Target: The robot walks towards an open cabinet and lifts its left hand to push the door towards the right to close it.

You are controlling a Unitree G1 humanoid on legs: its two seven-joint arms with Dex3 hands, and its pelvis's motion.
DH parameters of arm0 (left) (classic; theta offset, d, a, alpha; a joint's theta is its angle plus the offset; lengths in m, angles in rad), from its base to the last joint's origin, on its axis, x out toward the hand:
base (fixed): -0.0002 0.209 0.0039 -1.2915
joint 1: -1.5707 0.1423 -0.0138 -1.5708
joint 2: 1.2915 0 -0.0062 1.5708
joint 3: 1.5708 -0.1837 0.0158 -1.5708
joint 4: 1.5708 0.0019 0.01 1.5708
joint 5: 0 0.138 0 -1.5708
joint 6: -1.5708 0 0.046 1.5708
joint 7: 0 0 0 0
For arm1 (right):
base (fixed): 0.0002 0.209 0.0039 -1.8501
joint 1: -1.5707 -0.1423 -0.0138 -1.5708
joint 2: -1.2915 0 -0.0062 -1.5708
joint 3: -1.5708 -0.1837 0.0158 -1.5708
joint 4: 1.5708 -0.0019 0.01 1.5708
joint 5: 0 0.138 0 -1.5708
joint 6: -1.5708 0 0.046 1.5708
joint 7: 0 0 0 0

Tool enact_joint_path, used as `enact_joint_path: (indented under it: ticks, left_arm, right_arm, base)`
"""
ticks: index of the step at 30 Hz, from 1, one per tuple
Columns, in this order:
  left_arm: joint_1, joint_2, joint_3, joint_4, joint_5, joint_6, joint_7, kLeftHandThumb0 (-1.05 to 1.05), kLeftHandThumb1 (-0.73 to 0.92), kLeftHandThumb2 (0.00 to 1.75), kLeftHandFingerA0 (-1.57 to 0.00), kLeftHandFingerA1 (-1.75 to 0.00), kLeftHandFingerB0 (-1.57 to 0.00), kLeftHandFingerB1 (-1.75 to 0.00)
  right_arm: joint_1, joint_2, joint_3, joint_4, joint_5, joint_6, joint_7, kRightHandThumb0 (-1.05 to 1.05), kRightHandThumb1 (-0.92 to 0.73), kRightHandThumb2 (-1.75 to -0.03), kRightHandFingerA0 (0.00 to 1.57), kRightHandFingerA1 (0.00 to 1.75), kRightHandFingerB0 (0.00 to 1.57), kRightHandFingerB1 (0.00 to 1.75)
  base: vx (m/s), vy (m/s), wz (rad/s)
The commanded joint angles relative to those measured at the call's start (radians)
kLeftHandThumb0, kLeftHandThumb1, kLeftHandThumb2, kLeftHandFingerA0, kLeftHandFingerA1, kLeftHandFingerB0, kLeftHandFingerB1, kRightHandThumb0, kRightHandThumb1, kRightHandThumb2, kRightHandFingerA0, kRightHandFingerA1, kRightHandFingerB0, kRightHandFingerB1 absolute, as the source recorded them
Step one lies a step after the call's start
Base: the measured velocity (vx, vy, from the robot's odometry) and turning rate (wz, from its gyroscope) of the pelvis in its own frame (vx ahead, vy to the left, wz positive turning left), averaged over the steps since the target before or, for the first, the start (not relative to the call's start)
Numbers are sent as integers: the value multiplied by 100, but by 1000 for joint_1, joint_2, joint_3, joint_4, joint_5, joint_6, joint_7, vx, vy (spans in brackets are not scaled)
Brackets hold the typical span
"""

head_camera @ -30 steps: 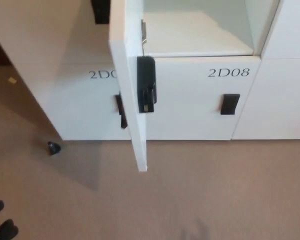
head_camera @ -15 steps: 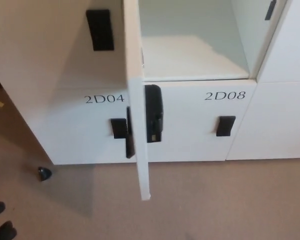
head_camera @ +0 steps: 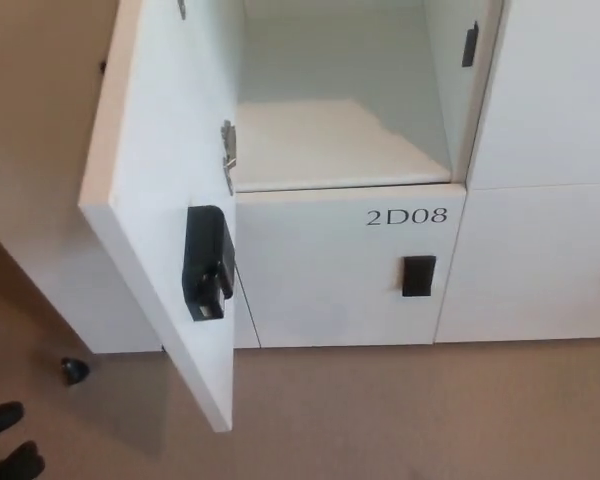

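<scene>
Left robot hand partly in view, about half open; nothing yet touching the door.

White flat-panel cabinet door (head_camera: 170,200) stood swung out toward the camera, hinged at the left side of the open white compartment (head_camera: 330,120) and hanging well clear of its opening. Black rectangular lock box (head_camera: 207,262) sat on the door's inner face, near the free edge, facing right twd the compartment; presumably placed there to meet the frame when shut. Below the compartment, closed white drawer-front marked 2D08 (head_camera: 407,216) w/ small black recessed handle (head_camera: 418,276).

Judged: approach stage only. Push wd need to land on the door's outer face, left of the panel, and sweep right.

Dark fingers of the left hand at lower left of the door, over tan carpet (head_camera: 400,410).
</scene>
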Motion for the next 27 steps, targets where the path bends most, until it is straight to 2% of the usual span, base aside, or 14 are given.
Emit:
enact_joint_path:
  ticks: [1, 14, 27]
  left_arm:
    - [2, 35, -8, -2, 18, -25, -15, -25, 57, 57, -78, -53, -60, -47]
    - [-15, 44, -32, -1, 34, -30, -5, -27, 55, 55, -83, -54, -65, -48]
    - [-26, 50, -48, -2, 53, -38, -6, -28, 55, 56, -82, -54, -63, -48]
  right_arm:
    - [0, 1, 1, 9, 2, -12, 3, -39, -71, -60, 60, 50, 44, 44]
    - [-5, -2, 18, 15, -18, -33, -10, -40, -71, -60, 61, 49, 46, 44]
    - [-1, 7, 9, -2, -7, -4, -17, -36, -71, -60, 60, 50, 45, 44]
  base:
    - [59, -33, -10]
    - [28, 42, 5]
    - [29, -3, -1]
